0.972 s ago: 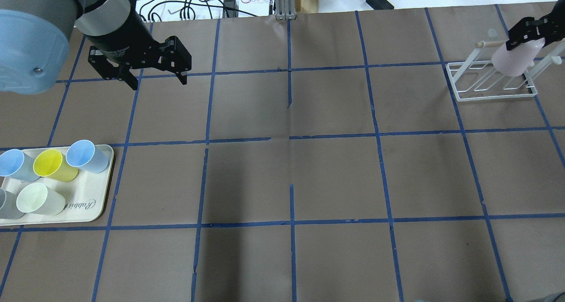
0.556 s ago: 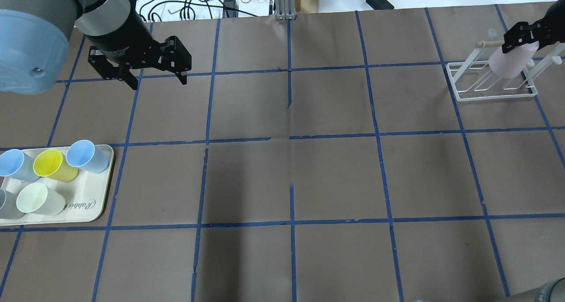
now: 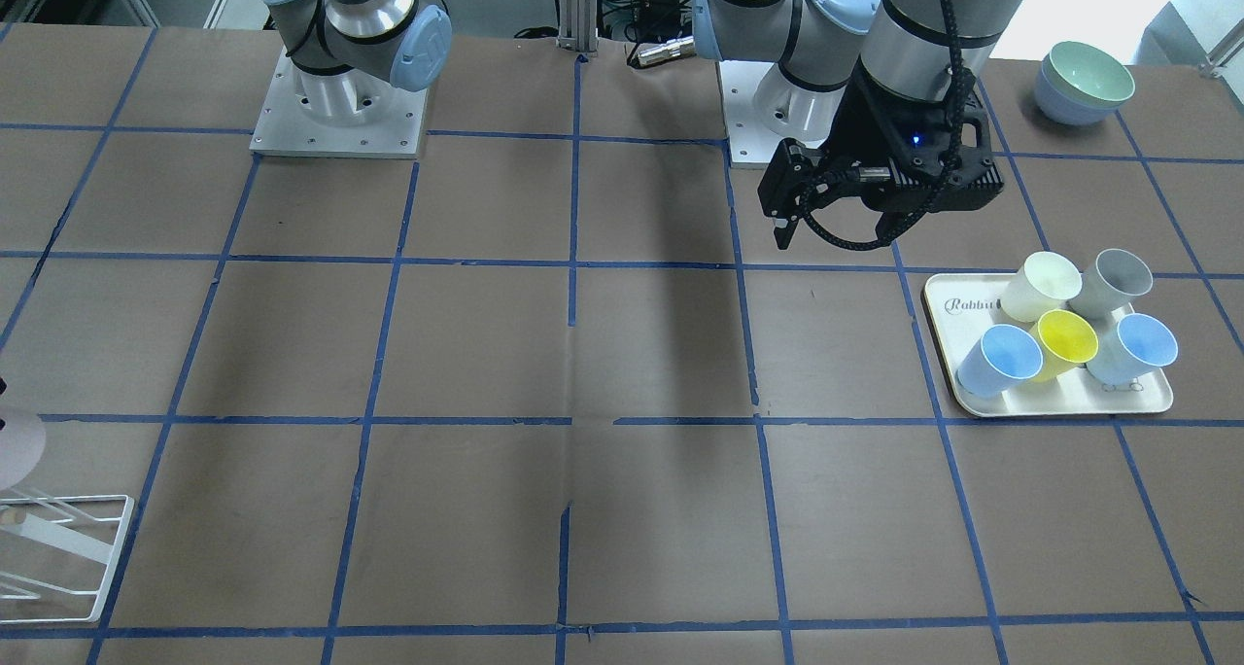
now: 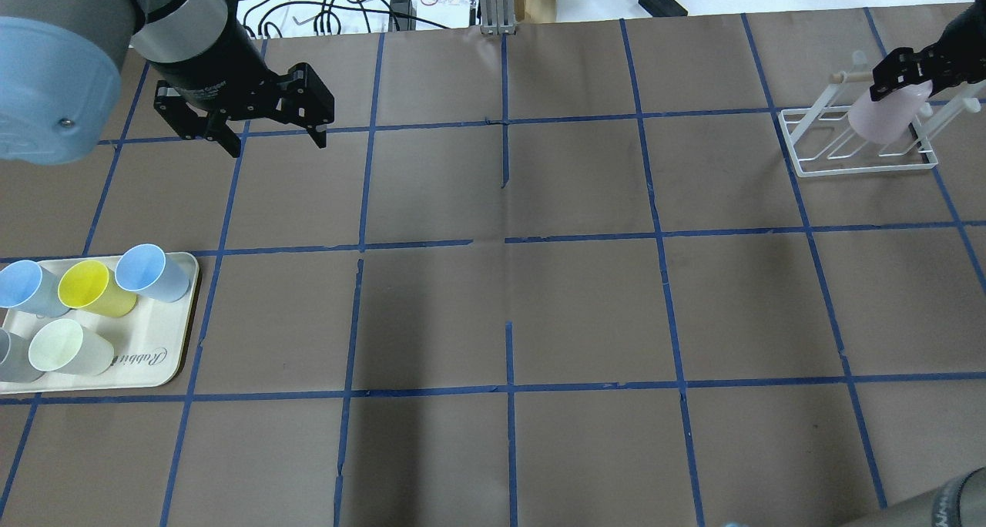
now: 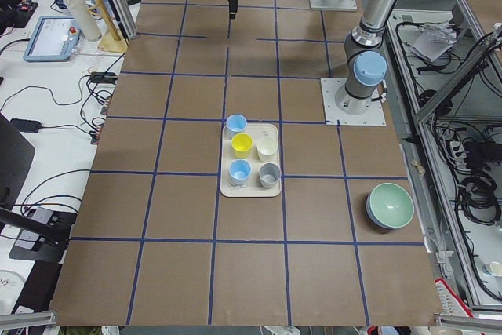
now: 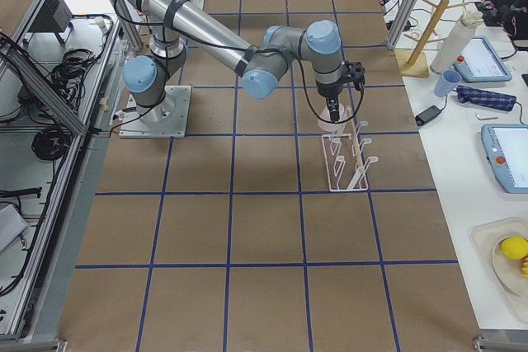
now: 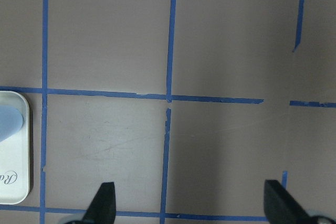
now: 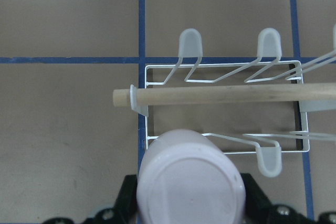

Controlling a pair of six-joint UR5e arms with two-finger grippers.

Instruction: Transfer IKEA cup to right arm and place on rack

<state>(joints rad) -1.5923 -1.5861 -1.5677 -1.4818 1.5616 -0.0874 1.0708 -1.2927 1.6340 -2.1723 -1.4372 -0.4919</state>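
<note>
One slip is feared: the IKEA cup, pinched by the right claw over the rack, may be released off a prong (left claw spread) and toppled.

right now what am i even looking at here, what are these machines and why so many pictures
These are two robot arms bolted to a brown table taped into a blue grid. Four pictures come from fixed cameras above, in front and at each end; two come from cameras on the wrists. The right gripper is shut on a pale pink cup, held upside down over a white wire rack. The left gripper hangs open and empty. A cream tray holds five other cups.
</note>
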